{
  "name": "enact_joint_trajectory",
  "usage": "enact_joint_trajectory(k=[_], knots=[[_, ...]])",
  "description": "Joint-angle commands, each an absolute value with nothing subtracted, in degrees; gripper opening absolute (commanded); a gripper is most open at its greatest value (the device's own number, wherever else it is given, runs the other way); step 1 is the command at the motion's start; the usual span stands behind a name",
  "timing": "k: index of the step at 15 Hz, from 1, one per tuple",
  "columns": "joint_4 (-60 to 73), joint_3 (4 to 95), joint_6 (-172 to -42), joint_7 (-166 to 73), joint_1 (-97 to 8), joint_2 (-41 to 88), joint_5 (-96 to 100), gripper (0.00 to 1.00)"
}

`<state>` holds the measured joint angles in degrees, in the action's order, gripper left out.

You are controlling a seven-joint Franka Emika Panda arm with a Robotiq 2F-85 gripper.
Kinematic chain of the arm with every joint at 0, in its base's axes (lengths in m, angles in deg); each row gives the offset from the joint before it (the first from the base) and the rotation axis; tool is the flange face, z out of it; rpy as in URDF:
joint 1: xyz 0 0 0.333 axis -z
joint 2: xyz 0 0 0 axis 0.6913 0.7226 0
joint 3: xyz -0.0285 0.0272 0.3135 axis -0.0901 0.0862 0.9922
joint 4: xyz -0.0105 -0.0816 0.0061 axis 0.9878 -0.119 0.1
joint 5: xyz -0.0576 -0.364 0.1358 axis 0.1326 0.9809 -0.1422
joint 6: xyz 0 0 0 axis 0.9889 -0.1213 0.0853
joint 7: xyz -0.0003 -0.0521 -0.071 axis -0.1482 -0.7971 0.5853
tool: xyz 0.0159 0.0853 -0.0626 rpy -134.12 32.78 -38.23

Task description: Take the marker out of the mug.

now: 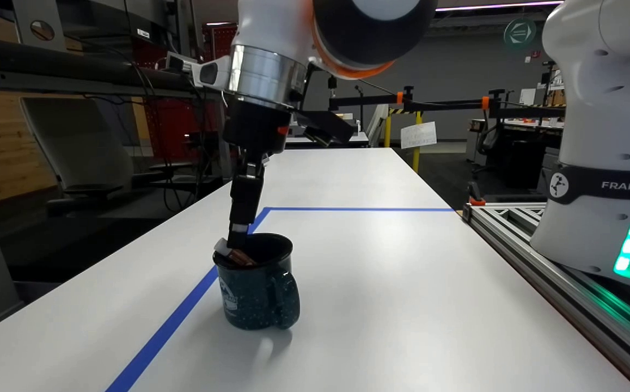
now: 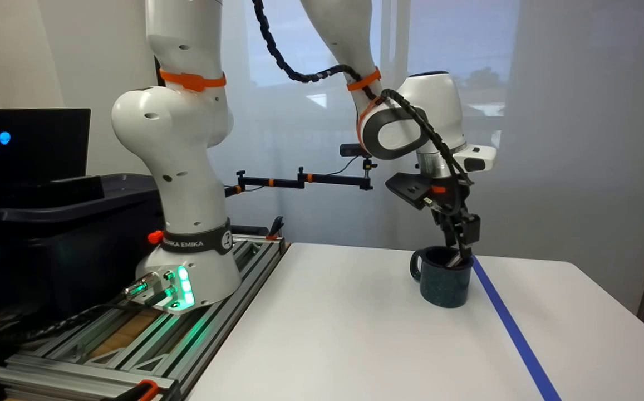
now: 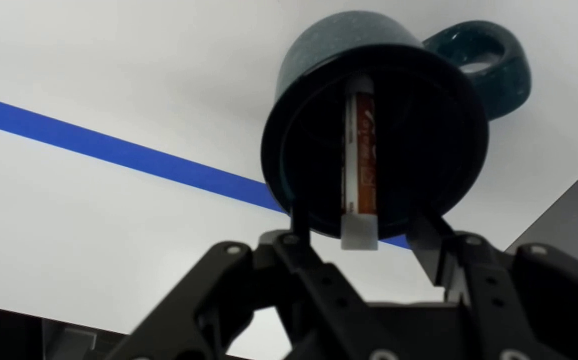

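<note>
The dark blue-green mug stands upright on the white table in both exterior views (image 1: 255,305) (image 2: 445,288). It also shows in the wrist view (image 3: 346,40), with its handle at the right. The marker (image 3: 359,155) leans inside the mug, reddish-brown and white with a pale end that sticks out past the rim. It also shows in both exterior views (image 1: 241,257) (image 2: 454,260). My gripper (image 3: 361,220) is open, with one finger on each side of the marker's pale end and a gap on both sides. In both exterior views the fingertips (image 1: 237,239) (image 2: 465,252) are at the mug's rim.
A blue tape line (image 1: 167,332) runs along the table (image 1: 380,305) beside the mug. The robot's base (image 2: 193,278) stands on a metal frame (image 2: 255,273) at the table's side. A camera arm (image 2: 305,181) stands behind the table.
</note>
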<state>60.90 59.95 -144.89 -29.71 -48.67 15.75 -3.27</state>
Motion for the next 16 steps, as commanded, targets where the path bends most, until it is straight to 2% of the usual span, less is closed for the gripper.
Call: enact_joint_trajectory(k=[1, 4, 5, 11, 14, 15, 16], knots=[[60.8, 60.7, -143.8, -31.1, -48.4, 15.4, -1.9, 0.46], [60.9, 60.2, -144.4, -31.5, -48.6, 16.3, -0.9, 0.35], [61.1, 59.4, -145.0, -32.0, -48.9, 16.5, 0.3, 0.39], [61.8, 58.6, -147.9, -31.7, -48.9, 18.7, 2.8, 0.41], [62.1, 60.1, -152.0, -30.4, -47.9, 20.6, 2.2, 0.15], [62.1, 60.2, -153.4, -30.4, -47.8, 21.2, 2.4, 0.02], [62.1, 60.9, -155.1, -30.2, -47.5, 21.8, 2.4, 0.0]])
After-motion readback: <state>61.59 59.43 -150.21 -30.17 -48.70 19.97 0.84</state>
